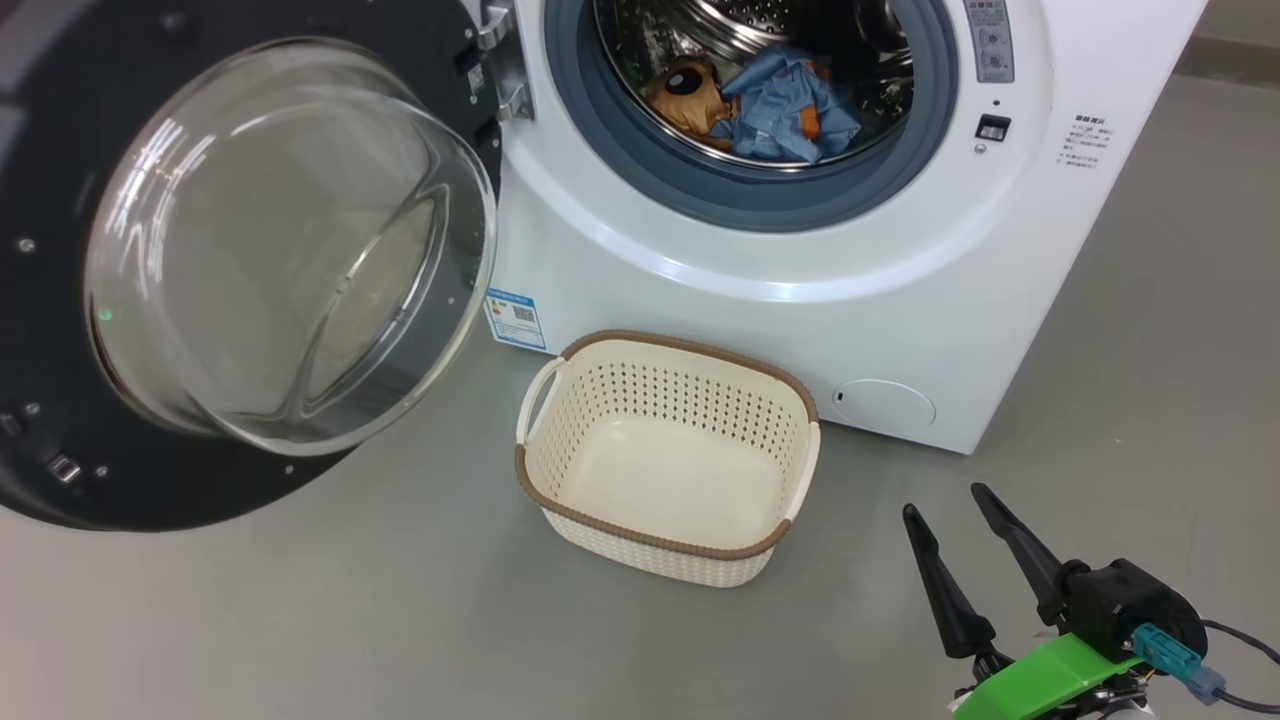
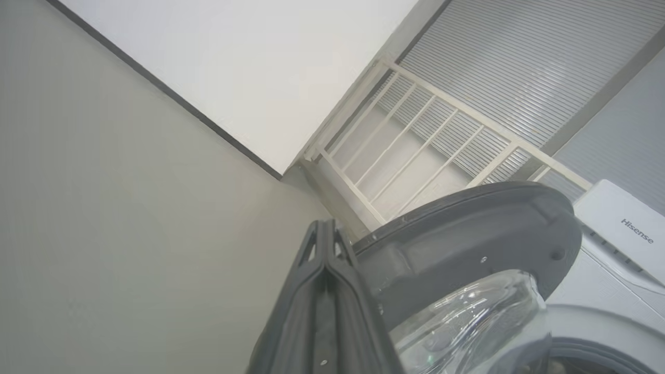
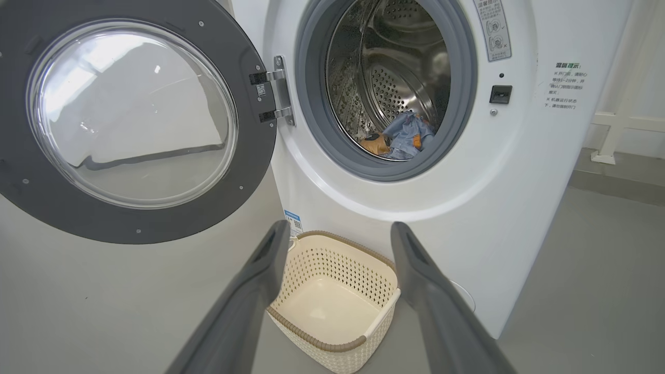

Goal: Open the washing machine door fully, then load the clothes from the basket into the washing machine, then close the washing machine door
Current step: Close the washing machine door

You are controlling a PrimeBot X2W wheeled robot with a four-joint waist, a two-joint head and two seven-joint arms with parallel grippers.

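Left hand [image 2: 324,226]: fingers pressed flat together, clamped on nothing, seen along its own wrist view against grey floor and a white wall.
Washing machine door [image 1: 290,250]: swung wide open on its hinge. Its black rim and glass bowl stand just beside the left hand, on the fingers' right in that wrist view. Whether rim and fingers touch cannot be told.
Right hand [image 1: 944,500]: fingers spread wide apart with nothing between them, well above the floor [image 1: 300,620].
Basket [image 1: 690,349]: upright on the floor, its bare cream bottom showing. It sits ahead of the right hand and to its left, near but apart. In the right wrist view it shows between the two fingers.
Washing machine [image 1: 700,270]: straight beyond the basket from the right hand, its round mouth uncovered.
Clothes [image 1: 785,110]: blue fabric with an orange-brown bear, bundled at the bottom of the steel drum [image 1: 660,50] behind the grey-blue gasket [image 1: 740,195]. They lie well apart from the right hand, above and beyond the basket.
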